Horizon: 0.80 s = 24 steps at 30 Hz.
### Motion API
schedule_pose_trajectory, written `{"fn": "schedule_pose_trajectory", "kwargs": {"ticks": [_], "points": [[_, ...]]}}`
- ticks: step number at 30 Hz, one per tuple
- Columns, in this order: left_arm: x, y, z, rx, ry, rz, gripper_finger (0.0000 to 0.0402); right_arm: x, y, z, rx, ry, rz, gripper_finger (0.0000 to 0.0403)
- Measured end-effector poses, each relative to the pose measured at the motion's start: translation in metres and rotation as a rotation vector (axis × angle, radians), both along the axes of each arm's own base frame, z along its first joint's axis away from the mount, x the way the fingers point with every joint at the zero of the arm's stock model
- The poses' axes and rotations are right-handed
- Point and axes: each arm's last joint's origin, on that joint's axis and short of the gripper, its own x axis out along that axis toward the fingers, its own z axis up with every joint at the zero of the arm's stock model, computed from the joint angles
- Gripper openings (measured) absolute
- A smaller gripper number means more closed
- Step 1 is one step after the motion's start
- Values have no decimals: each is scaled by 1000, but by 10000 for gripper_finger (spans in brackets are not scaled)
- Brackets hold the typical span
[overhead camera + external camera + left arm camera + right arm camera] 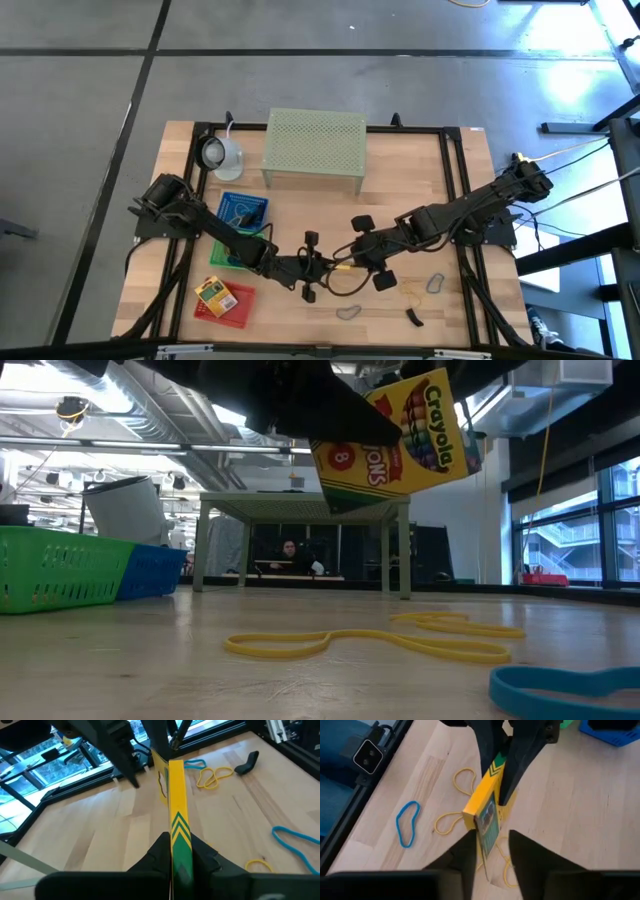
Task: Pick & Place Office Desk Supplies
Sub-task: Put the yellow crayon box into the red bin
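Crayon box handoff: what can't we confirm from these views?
- Right gripper: whether its fingers touch the crayon box; the right wrist view shows them either side, contact unclear.
- Left gripper is shut on the box, but in the high view the arms hide the box almost entirely.
- Low view: both grippers are cut off by the top edge; only parts of them show.

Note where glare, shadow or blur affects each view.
High view: bright glare on the floor at upper right. Low view: the blue rubber band up close is blurred, and the arms are dark silhouettes against the ceiling lights. Left wrist view: the crayon box blurs nearest the lens.
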Motion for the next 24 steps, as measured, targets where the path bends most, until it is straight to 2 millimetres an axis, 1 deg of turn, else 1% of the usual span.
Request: {"fn": "schedule_pose_trajectory", "kwargs": {"ticks": [4, 7, 12, 17, 21, 24], "points": [[0, 0, 0, -23, -3, 10, 24, -1, 0, -1, -6, 13, 0, 180], [0, 0, 0, -48, -8, 19, 24, -6, -3, 0, -20, 46, -2, 221], [0, 0, 0, -85, -13, 32, 24, -17, -8, 8, -37, 70, -6, 267], [-2, 1, 3, -164, -13, 62, 24, -33, -15, 21, -14, 92, -51, 283], [-14, 2, 20, -253, 7, 105, 24, -49, -22, 32, 24, 130, -126, 281], [-28, 2, 32, -299, 58, 126, 24, -59, -27, 39, 44, 149, -169, 278]]}}
